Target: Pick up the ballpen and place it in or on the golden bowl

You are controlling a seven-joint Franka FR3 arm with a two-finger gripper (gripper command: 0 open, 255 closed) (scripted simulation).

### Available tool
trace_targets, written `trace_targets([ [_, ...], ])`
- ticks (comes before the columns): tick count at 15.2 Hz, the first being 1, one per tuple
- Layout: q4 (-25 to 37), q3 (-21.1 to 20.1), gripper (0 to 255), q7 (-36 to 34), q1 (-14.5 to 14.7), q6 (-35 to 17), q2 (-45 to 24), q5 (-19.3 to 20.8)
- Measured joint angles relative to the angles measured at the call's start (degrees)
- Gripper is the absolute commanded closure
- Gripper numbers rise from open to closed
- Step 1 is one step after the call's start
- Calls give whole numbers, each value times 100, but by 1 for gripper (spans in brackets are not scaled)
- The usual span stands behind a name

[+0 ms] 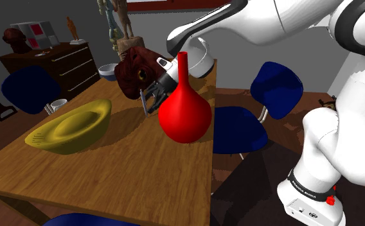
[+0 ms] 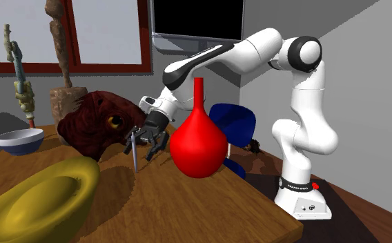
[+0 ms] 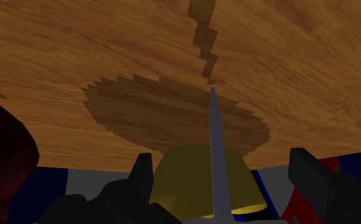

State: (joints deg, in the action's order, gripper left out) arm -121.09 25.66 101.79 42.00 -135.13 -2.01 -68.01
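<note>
Grey-blue and thin, the ballpen (image 2: 134,156) stands near upright, tip down, between the brown head figure (image 2: 91,128) and the red vase (image 2: 198,141), over the wooden table (image 2: 208,207).

Hard to make out:
- From the second exterior view you cannot tell whether the tip touches the wood. In the wrist view the pen's shadow starts right at the tip.
- The pen's upper end is cut off at the wrist view's edge.
- In the shoulder view the vase covers part of the gripper (image 2: 145,146).
- The golden bowl (image 1: 69,128) sits on the table, apart from the pen. It is cropped by the second exterior view's left and bottom edges, and in the wrist view the hand hides its lower part.

Gripper: you see the black fingers (image 3: 142,181) spread wide, one on each side of the pen, with no contact visible.

Counts:
- one ballpen
- one golden bowl
- one red vase
- one head figure
- one small blue-and-white bowl (image 2: 20,140)
- one white mug (image 1: 58,104)
- one dark dresser (image 1: 59,61)
- two tall statuettes (image 2: 60,41)
- three blue chairs (image 1: 276,82) in the shoulder view, one of them cut by the bottom edge

Writing: the black band (image 1: 306,186) at the arm's base carries white lettering, too small for you to read.
</note>
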Motion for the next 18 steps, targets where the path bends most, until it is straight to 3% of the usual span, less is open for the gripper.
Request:
trace_targets([
  [5, 14, -2, 0, 9, 1, -2, -20, -17],
  [6, 14, -2, 255, 9, 1, -2, -20, -17],
  [18, 32, 1, 255, -85, 3, 14, 35, 70],
])
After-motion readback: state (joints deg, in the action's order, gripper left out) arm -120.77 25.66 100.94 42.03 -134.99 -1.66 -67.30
